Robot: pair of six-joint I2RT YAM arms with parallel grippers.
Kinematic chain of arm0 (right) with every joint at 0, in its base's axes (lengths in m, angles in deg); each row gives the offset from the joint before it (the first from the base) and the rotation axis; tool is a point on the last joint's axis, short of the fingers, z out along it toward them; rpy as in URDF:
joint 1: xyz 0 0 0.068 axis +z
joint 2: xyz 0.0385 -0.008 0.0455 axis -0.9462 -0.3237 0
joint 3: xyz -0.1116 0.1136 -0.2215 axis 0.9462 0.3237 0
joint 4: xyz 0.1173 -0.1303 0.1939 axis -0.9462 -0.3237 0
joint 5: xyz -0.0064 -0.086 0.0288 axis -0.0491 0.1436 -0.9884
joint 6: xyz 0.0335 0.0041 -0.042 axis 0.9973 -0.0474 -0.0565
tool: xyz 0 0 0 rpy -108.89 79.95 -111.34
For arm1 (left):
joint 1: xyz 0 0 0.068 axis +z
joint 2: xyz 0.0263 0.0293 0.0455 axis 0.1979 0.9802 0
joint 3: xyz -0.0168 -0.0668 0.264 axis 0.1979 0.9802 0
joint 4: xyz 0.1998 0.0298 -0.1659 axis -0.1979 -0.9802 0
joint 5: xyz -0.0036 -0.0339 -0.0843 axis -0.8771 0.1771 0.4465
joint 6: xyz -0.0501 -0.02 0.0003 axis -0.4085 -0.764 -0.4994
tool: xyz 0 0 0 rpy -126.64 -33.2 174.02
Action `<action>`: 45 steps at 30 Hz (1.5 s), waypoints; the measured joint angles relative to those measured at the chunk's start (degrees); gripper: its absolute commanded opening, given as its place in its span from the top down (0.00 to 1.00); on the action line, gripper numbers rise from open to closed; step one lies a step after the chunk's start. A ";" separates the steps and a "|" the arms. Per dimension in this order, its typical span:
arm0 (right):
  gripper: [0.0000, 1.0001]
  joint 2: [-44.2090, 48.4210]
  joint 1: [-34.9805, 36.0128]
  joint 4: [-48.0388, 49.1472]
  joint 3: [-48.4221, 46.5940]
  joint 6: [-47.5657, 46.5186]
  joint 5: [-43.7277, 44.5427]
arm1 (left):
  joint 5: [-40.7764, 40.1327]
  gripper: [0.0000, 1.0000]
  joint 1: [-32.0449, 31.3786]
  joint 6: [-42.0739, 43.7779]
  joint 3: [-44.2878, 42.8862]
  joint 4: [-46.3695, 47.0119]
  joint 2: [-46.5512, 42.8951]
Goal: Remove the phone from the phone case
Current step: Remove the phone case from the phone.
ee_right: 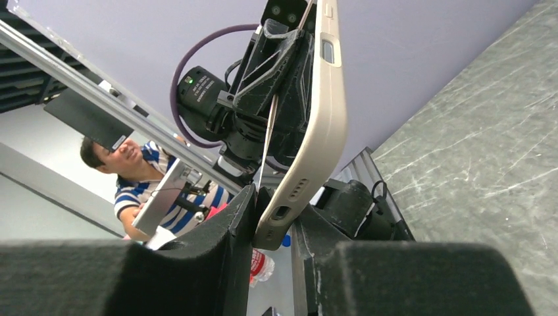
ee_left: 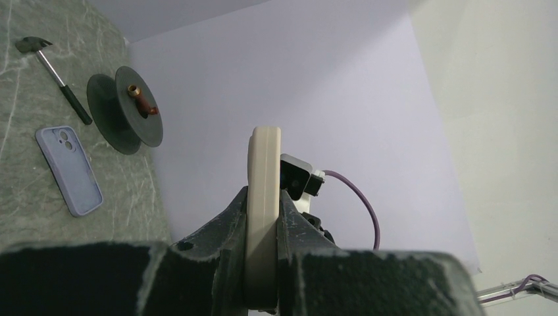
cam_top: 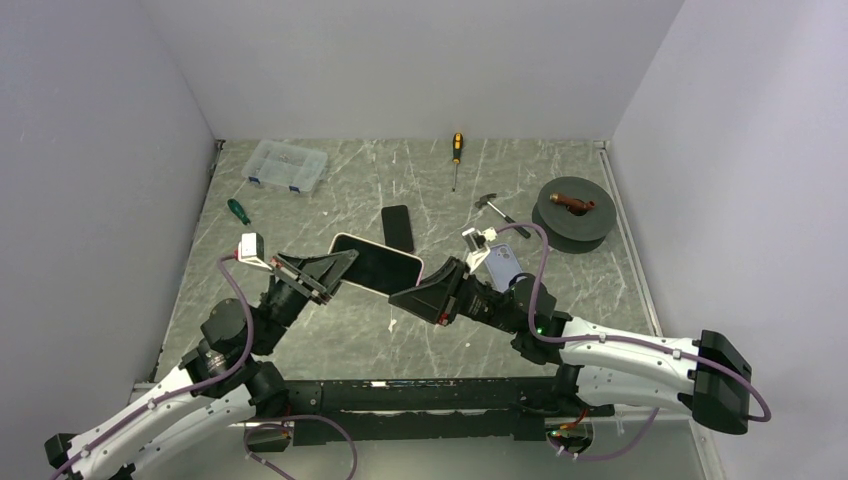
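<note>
Left jaws: I see them clamped on the edge of the cream phone case (ee_left: 263, 197).
Right jaws: either side of the case's other end; they pinch it.
Phone (cam_top: 380, 266): inside that case, dark screen up, held above the worktop (cam_top: 340, 332) between both arms.
Beyond: black phone (cam_top: 397, 228) and lilac case (cam_top: 503, 265) lying flat; hammer (cam_top: 500, 212) and spool (cam_top: 573, 208) farther back.

Top cam sits high behind the rig, looking down on the table (cam_top: 350, 190). Wrist cams are jammed up close, facing each other from opposite ends of the phone case (ee_left: 263, 191), which all three views share.
</note>
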 measured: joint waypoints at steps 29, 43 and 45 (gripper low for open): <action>1.00 0.72 8.61 -6.03 -10.32 -36.20 -0.44 | 6.58 1.00 0.55 -4.13 -7.28 -4.57 -0.52; 1.00 1.31 8.79 -7.06 -10.86 -42.56 -3.93 | 8.13 1.00 0.57 -7.21 -7.26 -5.42 -0.42; 1.00 1.49 8.79 -7.06 -10.86 -43.52 -4.15 | 8.57 1.00 0.59 -7.50 -7.28 -5.18 -0.15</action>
